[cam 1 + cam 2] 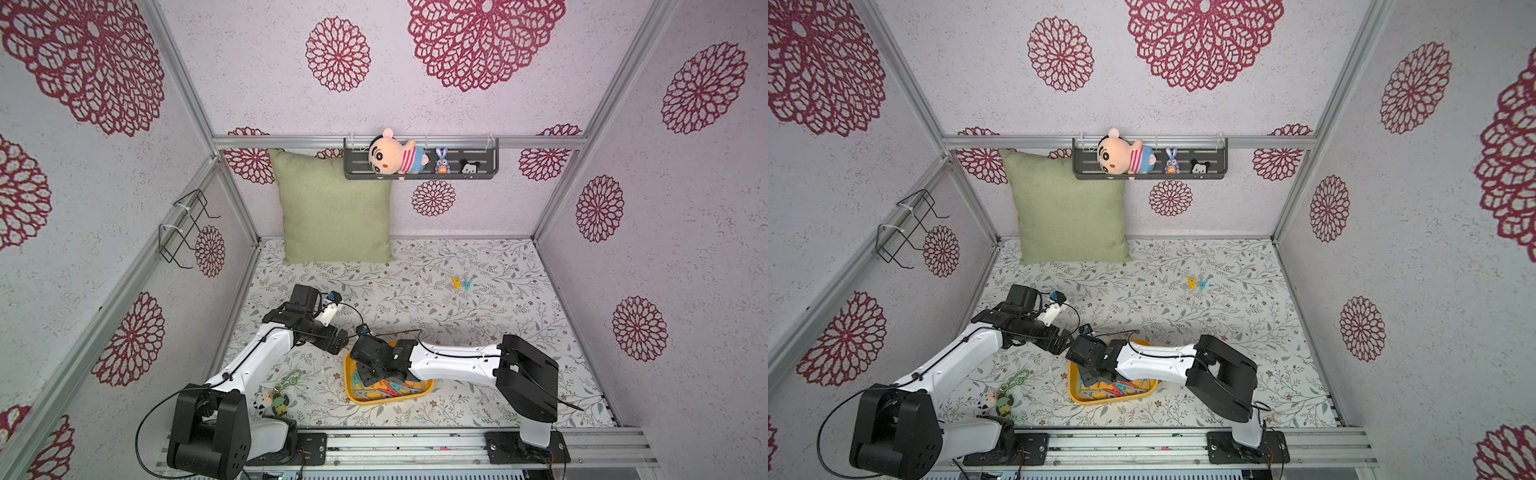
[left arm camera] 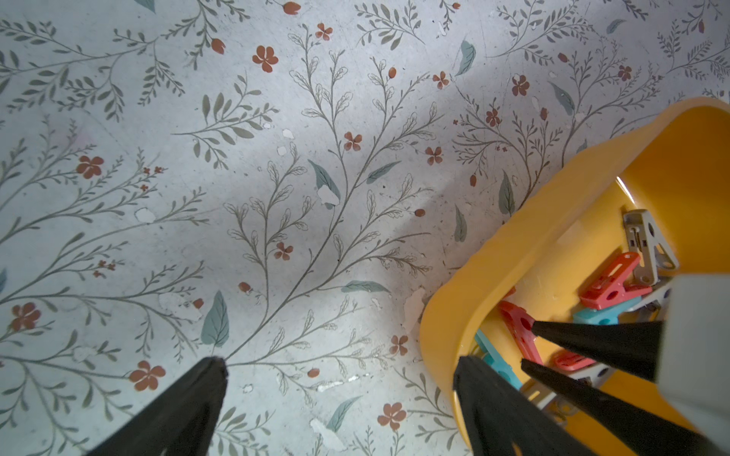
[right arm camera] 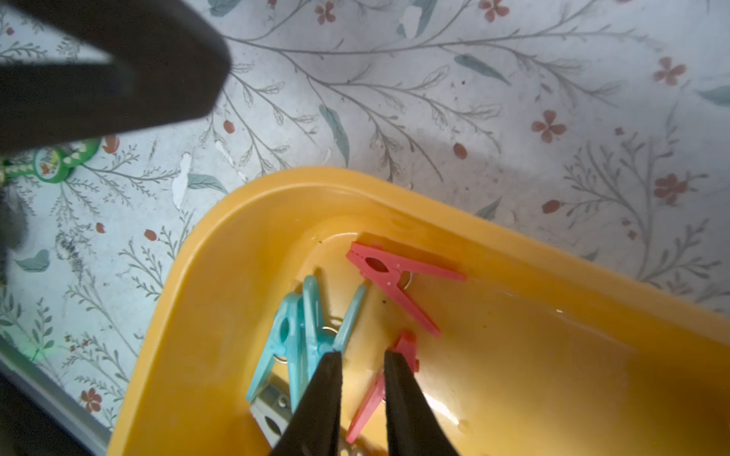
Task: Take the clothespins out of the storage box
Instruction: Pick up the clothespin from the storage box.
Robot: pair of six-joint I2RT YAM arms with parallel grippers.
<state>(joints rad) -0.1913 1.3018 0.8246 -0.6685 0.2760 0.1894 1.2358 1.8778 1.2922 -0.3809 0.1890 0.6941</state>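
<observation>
The yellow storage box (image 1: 374, 401) (image 1: 1100, 401) lies near the table's front, with several red, teal and grey clothespins (image 1: 388, 390) in it. My right gripper (image 3: 362, 355) is down inside the box, its jaws a narrow gap apart. A red clothespin (image 3: 407, 345) lies at that gap, with teal clothespins (image 3: 312, 316) beside one finger and another red one (image 3: 395, 272) by the wall. My left gripper (image 2: 343, 361) (image 1: 340, 338) hangs wide open and empty over the cloth, just outside the box rim (image 2: 513, 252). A yellow clothespin (image 1: 456, 283) and a teal one (image 1: 468, 283) lie on the table at the back right.
A green-chained keychain charm (image 1: 286, 386) lies left of the box by the left arm's base. A green pillow (image 1: 332, 208) leans on the back wall under a dark shelf (image 1: 419, 176) of toys. A wire rack (image 1: 187, 228) hangs on the left wall.
</observation>
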